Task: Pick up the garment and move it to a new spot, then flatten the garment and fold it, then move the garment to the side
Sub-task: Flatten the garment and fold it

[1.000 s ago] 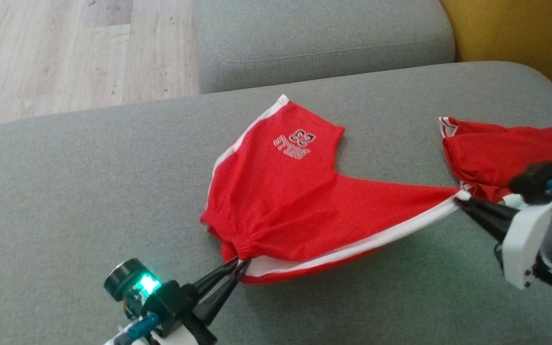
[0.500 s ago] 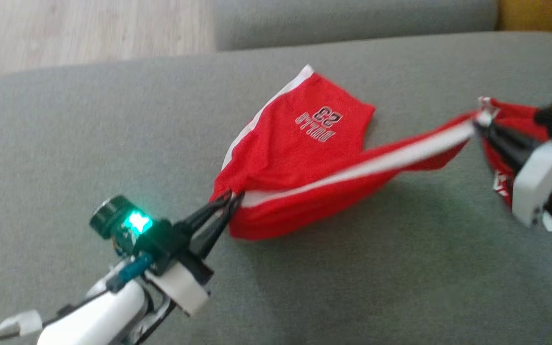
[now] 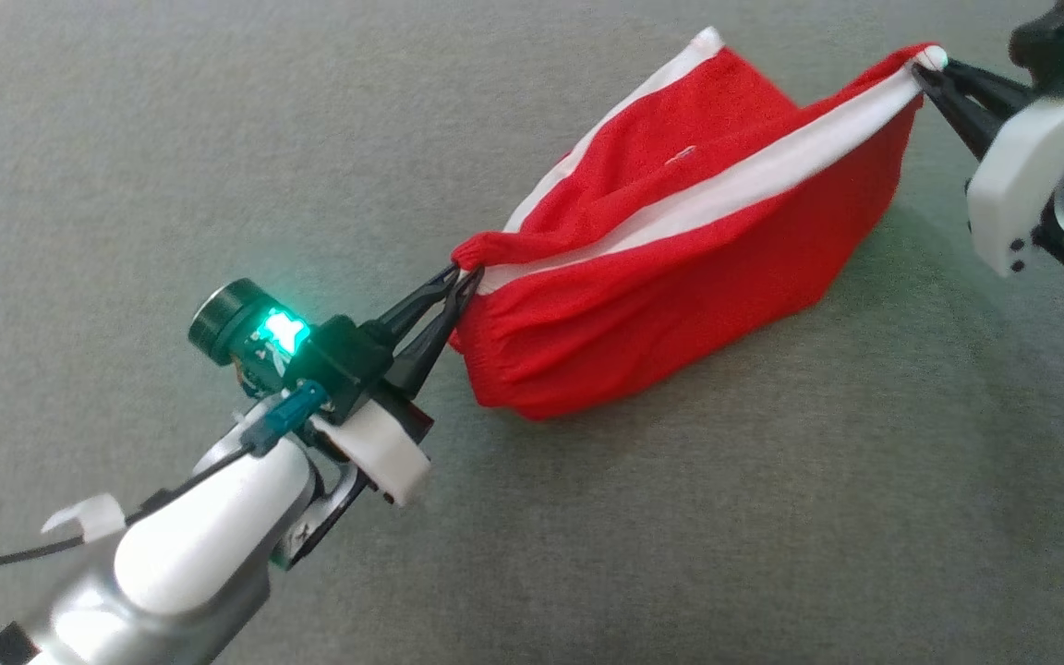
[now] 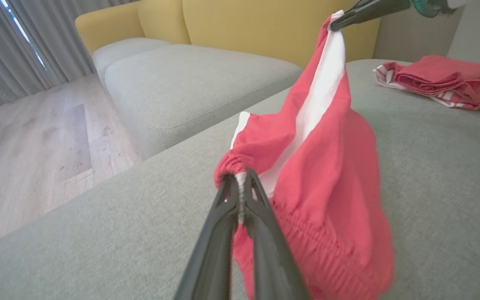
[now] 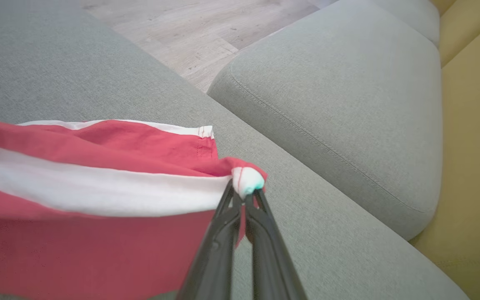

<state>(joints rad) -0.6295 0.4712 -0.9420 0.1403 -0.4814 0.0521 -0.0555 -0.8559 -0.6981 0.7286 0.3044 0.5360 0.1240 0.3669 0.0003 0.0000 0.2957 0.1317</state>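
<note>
left end effector (image 3: 463, 274) is clamped tight on the waistband of the garment (image 3: 680, 277), right end effector (image 3: 924, 72) likewise on a hem corner. it hangs stretched over the sofa cushion (image 3: 172, 139). lifted, i judge; placing, flattening, folding, moving aside remain.

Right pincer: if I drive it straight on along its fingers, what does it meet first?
The shorts, clamped by a corner in the right pincer. Past them, it would likely meet the grey cushion underneath, though depth is unclear.
</note>
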